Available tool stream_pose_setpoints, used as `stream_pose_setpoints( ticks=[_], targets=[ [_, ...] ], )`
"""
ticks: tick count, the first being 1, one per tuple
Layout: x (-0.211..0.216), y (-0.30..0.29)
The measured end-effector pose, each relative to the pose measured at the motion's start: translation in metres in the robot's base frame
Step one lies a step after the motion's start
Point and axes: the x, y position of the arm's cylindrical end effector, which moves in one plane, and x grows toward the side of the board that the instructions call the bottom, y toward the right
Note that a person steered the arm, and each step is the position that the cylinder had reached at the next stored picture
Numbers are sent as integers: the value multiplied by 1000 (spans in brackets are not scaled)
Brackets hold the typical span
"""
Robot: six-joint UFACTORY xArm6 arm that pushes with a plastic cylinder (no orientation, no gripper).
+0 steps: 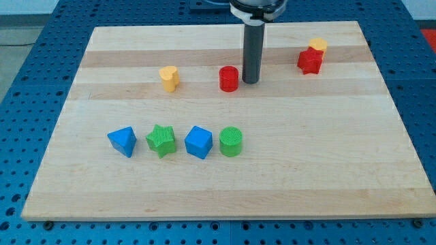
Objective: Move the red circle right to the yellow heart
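The red circle (229, 79) stands on the wooden board's upper middle. My tip (251, 82) is just at its right side, close to or touching it. The yellow heart (169, 78) sits to the red circle's left, with a gap of about two block widths between them. Both blocks are in full view.
A red star (310, 61) touches a yellow block (317, 46) at the view's upper right. A row runs across the lower left: blue triangle (122, 141), green star (162, 141), blue cube (199, 142), green circle (231, 141).
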Motion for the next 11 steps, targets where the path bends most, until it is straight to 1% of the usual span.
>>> stream_pose_setpoints(
  ticks=[1, 4, 9, 10, 11],
  targets=[
    [4, -2],
    [4, -38],
    [4, -62],
    [4, -61],
    [12, -6]
  ],
)
